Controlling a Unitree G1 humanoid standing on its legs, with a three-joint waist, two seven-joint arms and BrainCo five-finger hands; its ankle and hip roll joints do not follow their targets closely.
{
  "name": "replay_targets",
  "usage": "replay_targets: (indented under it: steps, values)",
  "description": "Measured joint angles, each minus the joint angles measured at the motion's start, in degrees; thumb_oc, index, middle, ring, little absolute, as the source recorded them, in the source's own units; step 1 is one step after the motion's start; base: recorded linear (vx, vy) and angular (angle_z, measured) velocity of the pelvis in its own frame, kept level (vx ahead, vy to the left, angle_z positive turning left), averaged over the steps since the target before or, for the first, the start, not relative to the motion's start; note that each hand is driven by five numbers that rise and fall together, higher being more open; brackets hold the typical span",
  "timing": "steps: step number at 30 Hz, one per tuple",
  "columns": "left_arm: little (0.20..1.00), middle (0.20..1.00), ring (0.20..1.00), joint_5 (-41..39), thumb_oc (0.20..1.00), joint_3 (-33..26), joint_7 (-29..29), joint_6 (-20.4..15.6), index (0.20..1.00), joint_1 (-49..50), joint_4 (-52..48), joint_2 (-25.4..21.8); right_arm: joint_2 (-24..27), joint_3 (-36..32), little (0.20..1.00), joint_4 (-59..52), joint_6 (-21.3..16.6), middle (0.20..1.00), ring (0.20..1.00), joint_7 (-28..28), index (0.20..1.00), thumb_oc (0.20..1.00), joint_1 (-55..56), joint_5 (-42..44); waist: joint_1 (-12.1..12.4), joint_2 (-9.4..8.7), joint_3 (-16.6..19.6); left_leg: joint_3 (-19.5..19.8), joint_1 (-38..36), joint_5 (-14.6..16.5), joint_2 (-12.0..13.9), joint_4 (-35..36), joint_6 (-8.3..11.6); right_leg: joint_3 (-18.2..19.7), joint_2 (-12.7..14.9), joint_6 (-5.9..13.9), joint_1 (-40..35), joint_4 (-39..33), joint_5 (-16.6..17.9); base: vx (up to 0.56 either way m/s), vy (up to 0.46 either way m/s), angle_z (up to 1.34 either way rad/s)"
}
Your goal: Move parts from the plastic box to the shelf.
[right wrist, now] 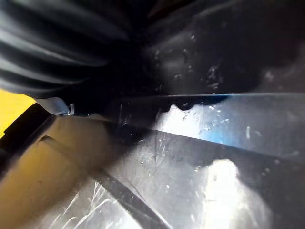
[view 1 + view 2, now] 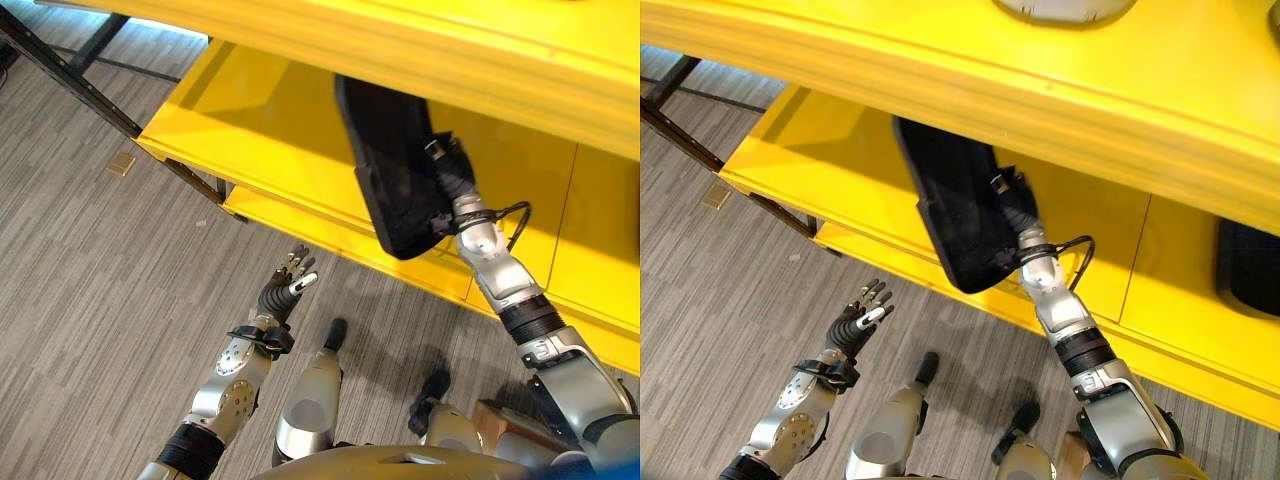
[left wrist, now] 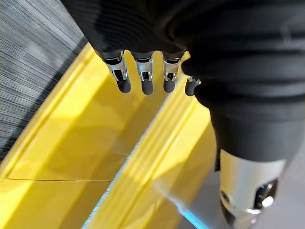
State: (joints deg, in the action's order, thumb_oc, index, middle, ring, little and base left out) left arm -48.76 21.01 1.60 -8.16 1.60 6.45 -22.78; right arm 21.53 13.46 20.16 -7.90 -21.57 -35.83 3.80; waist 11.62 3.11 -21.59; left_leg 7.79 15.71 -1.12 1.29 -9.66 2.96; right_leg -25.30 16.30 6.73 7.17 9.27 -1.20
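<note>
The right hand (image 2: 1015, 215) is against a large black plastic part (image 2: 955, 215); its fingers are hidden against the dark surface, so I cannot tell how they are set. The part is tilted over the lower board of the yellow shelf (image 2: 250, 130), partly under the upper board. To the left and nearer, the left hand (image 2: 285, 285) hangs over the grey carpet floor (image 2: 90, 290), fingers straight and spread, holding nothing.

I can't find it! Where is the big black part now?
The black part is partly inside the lower level of the yellow shelf, right of centre in the eye views, with the right hand at its right edge.
</note>
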Motion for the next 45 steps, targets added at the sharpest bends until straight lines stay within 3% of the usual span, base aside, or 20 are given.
replay_targets:
  steps: [9, 13, 18, 27, 37, 45]
  values:
    - [1.000, 1.000, 1.000, 0.0, 1.000, 1.2, -2.1, -0.8, 1.000, -4.2, 0.0, -0.7, 2.0, -4.9, 0.200, 4.4, 0.3, 0.200, 0.200, -7.9, 0.200, 0.200, -5.5, 0.1, -2.3, 1.75, -3.9, -4.5, 8.8, 4.0, -0.7, -10.9, -1.64, 6.8, 2.5, -0.04, 11.4, 9.6, -1.5, -0.09, 0.071, -0.22]
    - [1.000, 1.000, 1.000, 0.0, 1.000, 1.5, -2.2, -1.3, 1.000, -5.0, 0.0, -0.6, 2.7, -6.9, 0.200, 5.9, 0.4, 0.200, 0.200, -10.3, 0.200, 0.200, -6.8, 0.1, -4.4, 2.32, -5.4, -6.1, 11.8, 6.2, -0.4, -15.8, -2.07, 9.5, 3.1, 0.09, 15.4, 14.1, -2.8, -0.07, 0.035, -0.28]
    - [1.000, 1.000, 1.000, -0.1, 1.000, 2.5, -2.7, -1.3, 1.000, -5.8, 0.0, -0.6, 8.1, -8.5, 0.200, 10.7, 0.8, 0.200, 0.200, -13.1, 0.200, 0.200, -11.2, 0.5, -6.7, 2.49, -6.3, -7.8, 16.4, 7.4, -0.2, -20.0, -2.30, 12.9, 3.3, -0.25, 21.9, 18.9, -3.5, -0.06, -0.004, -0.19]
    - [1.000, 1.000, 1.000, -0.1, 1.000, 3.9, -2.9, -1.4, 1.000, -6.4, -0.6, -1.0, 15.5, -5.1, 0.200, 20.5, 2.0, 0.200, 0.200, -15.2, 0.200, 0.200, -25.9, 1.7, -7.3, 2.43, -6.4, -8.3, 20.8, 7.3, 0.8, -21.8, -1.99, 13.7, 2.8, -0.83, 26.9, 20.9, -3.5, -0.02, -0.023, -0.03]
    - [1.000, 1.000, 1.000, -0.1, 1.000, 4.4, -2.9, -1.5, 1.000, -7.6, -0.8, -2.7, 15.7, 5.8, 0.200, 26.5, 2.4, 0.200, 0.200, -13.3, 0.200, 0.200, -39.0, 4.0, -7.1, 2.41, -6.4, -7.2, 21.1, 7.1, 0.7, -21.7, -1.71, 12.5, 2.8, -0.90, 26.7, 21.2, -3.5, 0.02, -0.005, 0.04]
    - [1.000, 1.000, 1.000, -0.2, 1.000, 4.4, -3.3, -1.6, 1.000, -7.7, -1.0, -3.0, 15.2, 7.8, 0.200, 33.4, 2.4, 0.200, 0.200, -12.4, 0.200, 0.200, -44.1, 8.0, -5.4, 2.23, -6.3, -6.0, 21.5, 6.9, 0.0, -21.5, -1.68, 11.5, 3.1, -0.91, 25.9, 21.2, -3.7, 0.03, 0.015, 0.08]
